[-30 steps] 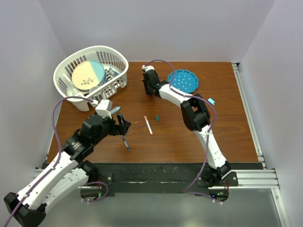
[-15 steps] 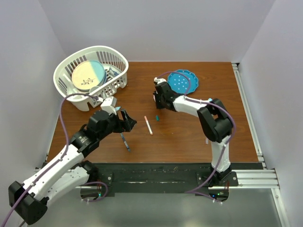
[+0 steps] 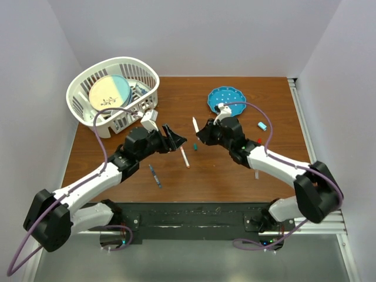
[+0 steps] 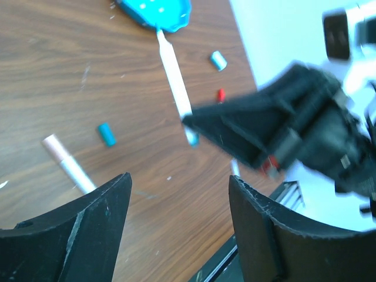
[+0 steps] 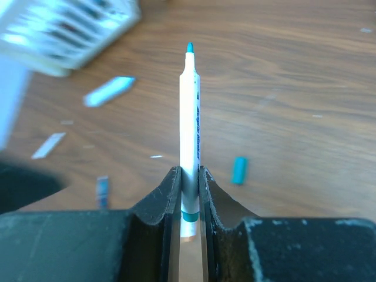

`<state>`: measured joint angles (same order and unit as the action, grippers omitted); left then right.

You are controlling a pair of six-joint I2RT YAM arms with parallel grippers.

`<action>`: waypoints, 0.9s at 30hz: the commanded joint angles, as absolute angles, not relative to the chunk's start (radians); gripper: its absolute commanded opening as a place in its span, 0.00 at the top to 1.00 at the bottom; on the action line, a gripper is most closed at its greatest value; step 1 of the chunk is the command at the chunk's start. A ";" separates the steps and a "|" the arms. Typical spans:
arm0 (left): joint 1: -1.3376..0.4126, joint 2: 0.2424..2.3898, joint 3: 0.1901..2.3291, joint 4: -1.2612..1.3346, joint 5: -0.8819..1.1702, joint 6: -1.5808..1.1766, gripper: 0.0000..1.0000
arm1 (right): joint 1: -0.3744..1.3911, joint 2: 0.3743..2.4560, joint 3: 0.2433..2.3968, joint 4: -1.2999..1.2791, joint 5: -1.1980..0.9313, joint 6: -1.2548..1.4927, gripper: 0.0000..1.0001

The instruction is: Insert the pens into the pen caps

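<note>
My right gripper (image 3: 201, 133) is shut on a white pen with a teal tip (image 3: 195, 124) and holds it above the table, tip pointing away from the wrist (image 5: 190, 111). A teal cap (image 3: 194, 145) lies on the table just below it and shows in the right wrist view (image 5: 238, 170) and the left wrist view (image 4: 106, 134). My left gripper (image 3: 171, 140) is open and empty (image 4: 179, 182), facing the right gripper. A pink-ended white pen (image 3: 184, 157) and a dark blue pen (image 3: 155, 175) lie near it. A light blue cap (image 3: 262, 126) and a red cap (image 3: 259, 141) lie to the right.
A white basket (image 3: 88, 79) holding a plate stands at the far left. A blue plate (image 3: 227, 100) sits at the far middle. Another white pen (image 3: 256, 174) lies beside the right forearm.
My right gripper has swung from beside the blue plate toward the table's middle, holding the white pen. My left gripper has moved right and farther, toward it.
</note>
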<state>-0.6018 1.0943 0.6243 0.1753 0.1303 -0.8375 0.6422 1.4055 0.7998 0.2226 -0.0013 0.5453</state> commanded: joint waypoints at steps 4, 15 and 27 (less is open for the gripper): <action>-0.595 1.169 0.649 0.420 0.156 -0.870 0.29 | 0.753 1.217 0.723 0.371 -0.015 0.650 1.00; -0.595 1.157 0.600 0.554 0.195 -0.896 0.42 | 0.864 1.157 0.716 0.397 0.021 0.672 1.00; -0.595 1.071 0.531 0.561 0.368 -0.833 1.00 | 0.877 1.076 0.752 0.253 -0.017 0.647 0.57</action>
